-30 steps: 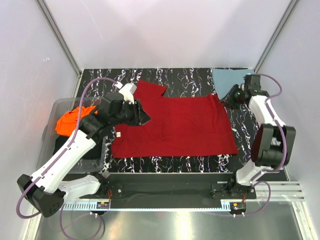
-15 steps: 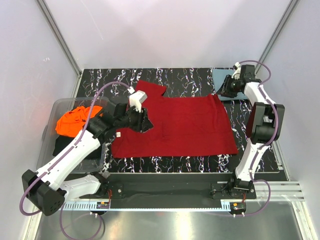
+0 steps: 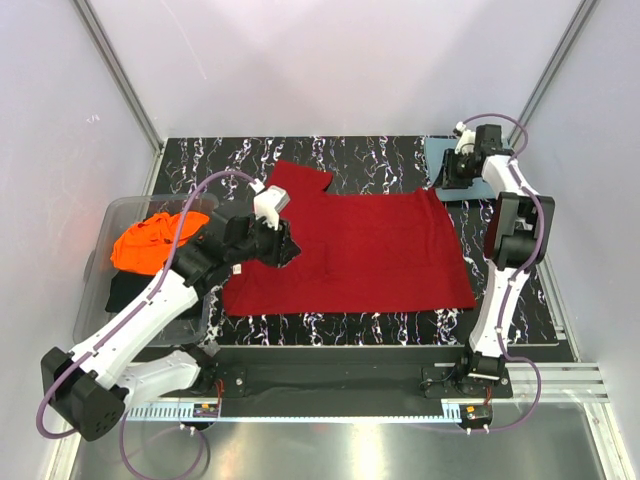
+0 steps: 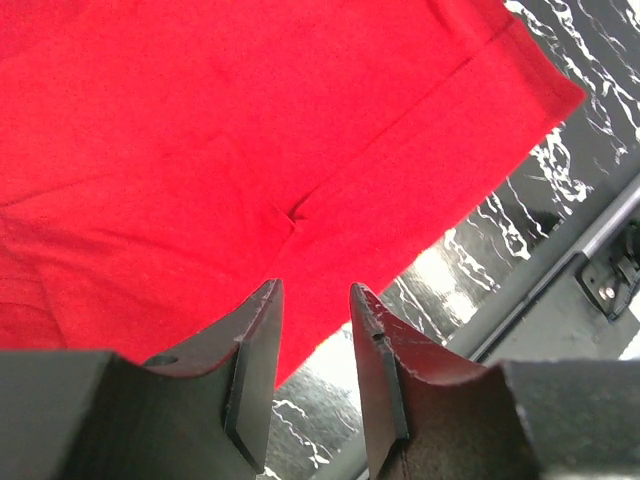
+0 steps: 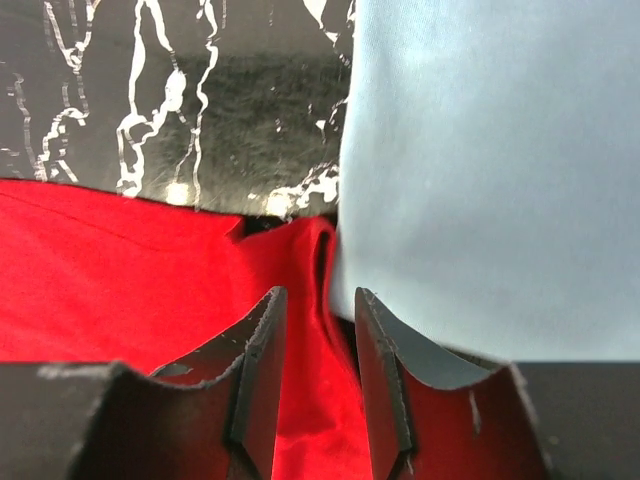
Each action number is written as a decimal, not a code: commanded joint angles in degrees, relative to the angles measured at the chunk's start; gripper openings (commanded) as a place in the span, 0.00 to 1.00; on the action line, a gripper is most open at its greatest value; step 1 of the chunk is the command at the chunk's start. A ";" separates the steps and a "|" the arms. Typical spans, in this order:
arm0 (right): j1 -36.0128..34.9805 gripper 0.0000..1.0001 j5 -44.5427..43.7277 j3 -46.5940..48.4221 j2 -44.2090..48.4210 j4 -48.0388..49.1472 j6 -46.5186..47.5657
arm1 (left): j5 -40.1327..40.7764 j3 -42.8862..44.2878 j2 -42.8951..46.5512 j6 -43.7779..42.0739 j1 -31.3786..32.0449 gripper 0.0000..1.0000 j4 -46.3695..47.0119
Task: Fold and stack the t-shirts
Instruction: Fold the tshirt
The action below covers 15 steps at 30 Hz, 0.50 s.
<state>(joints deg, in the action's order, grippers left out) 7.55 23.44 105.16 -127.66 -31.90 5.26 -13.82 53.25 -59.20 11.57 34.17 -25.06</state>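
A deep red t-shirt [image 3: 370,250] lies spread flat on the black marbled table. My left gripper [image 3: 284,244] hovers over its left edge near a sleeve. In the left wrist view the left gripper [image 4: 312,290] is open with nothing between its jaws, above the red cloth [image 4: 200,150]. A folded teal-blue t-shirt [image 3: 436,150] lies at the back right corner. My right gripper [image 3: 448,180] is open at the spot where the red shirt's corner [image 5: 120,260] meets the teal-blue cloth [image 5: 480,150]. A raised red fold lies below the right gripper [image 5: 318,292]. An orange t-shirt [image 3: 140,245] lies bunched in a bin.
A clear plastic bin [image 3: 120,208] stands off the table's left side, with dark cloth [image 3: 125,290] under the orange shirt. White walls and metal posts close in the back and sides. A metal rail [image 4: 610,215] runs along the table's near edge.
My right arm has folded upright and its gripper has moved back onto the edge of the teal-blue shirt. My left gripper has shifted a little right and nearer over the red shirt.
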 commanded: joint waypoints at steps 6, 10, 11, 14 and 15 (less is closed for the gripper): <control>-2.45 0.40 -1.02 8.21 -4.79 -2.90 5.46 | 1.08 1.06 -1.88 0.11 -3.32 0.37 4.58; -2.54 0.39 -2.43 9.79 -6.46 -3.43 5.55 | -0.32 1.15 -2.59 0.64 -4.46 0.37 5.02; -2.63 0.38 -2.96 9.97 -6.81 -3.43 5.47 | -0.50 1.24 -2.59 0.73 -4.64 0.37 5.11; -3.07 0.38 -4.72 11.55 -8.13 -4.74 5.55 | -1.46 1.06 -3.11 1.52 -5.78 0.37 5.46; -3.24 0.38 -5.33 12.08 -8.48 -5.01 5.99 | -1.82 1.15 -3.46 1.70 -6.05 0.37 5.55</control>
<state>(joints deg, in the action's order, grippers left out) 4.84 21.10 114.04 -135.11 -35.51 9.47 -13.63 53.25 -62.11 12.34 29.15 -23.18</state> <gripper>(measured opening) 0.382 0.373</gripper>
